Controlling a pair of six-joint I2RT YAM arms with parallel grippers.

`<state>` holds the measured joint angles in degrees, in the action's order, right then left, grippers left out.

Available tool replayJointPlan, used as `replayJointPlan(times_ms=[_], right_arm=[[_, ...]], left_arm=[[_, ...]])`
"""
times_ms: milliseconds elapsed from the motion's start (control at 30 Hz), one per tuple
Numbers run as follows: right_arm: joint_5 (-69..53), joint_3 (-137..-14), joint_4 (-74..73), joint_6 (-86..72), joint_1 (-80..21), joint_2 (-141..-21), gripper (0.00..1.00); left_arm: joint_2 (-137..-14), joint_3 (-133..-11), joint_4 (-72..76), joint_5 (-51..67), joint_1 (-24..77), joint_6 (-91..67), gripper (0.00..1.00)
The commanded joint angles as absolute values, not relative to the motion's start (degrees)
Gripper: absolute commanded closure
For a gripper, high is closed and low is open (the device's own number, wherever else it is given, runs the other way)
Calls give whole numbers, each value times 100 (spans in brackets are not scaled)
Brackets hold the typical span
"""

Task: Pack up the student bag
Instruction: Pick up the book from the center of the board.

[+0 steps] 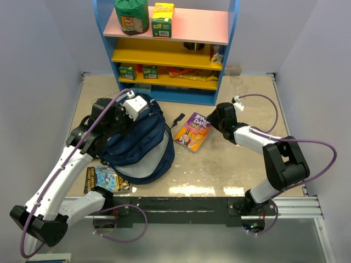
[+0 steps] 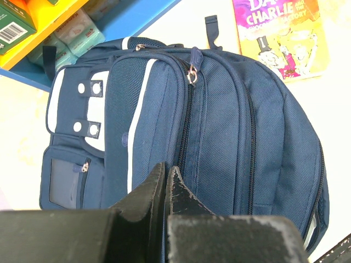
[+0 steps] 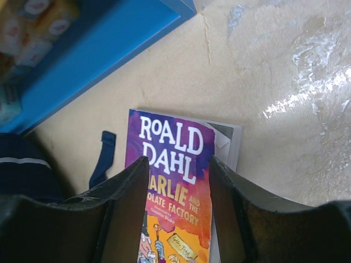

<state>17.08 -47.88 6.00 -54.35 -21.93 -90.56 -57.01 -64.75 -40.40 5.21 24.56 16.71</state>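
Note:
The navy student bag [image 1: 142,148] lies on the table left of centre, its front pockets and closed zips facing up [image 2: 219,120]. My left gripper [image 2: 166,167] is shut just above the bag's front panel, with nothing visibly between its fingers. A purple and orange Roald Dahl book [image 1: 192,131] lies flat to the right of the bag. My right gripper [image 3: 179,164] hovers open over that book [image 3: 170,148], one finger on each side of the title. The book is wider than the gap between the fingers.
A second, colourful book [image 1: 107,178] lies at the near left, partly under the left arm. A blue shelf unit [image 1: 167,49] with cartons and snacks stands at the back. A loose dark strap end [image 3: 102,159] lies between bag and book.

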Motion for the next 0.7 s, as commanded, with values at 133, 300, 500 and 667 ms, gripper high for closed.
replayJointPlan(times_ms=[133,300,500,667], right_arm=[[1969,-4913,474,-5282,-2153,-8763,48],[1995,-4974,422,-5247,-2136,-8850,48],[1951,-4992,518,-5230,-2118,-9009,47],[1907,-5010,615,-5229,-2109,-9193,47]], left_arm=[[-5546,-6601,-3568,466,2461,1705,100],[-5572,-6601,-3568,457,2452,1714,100],[-5581,-6592,-3560,422,2452,1723,100],[-5599,-6600,-3551,413,2452,1723,100]])
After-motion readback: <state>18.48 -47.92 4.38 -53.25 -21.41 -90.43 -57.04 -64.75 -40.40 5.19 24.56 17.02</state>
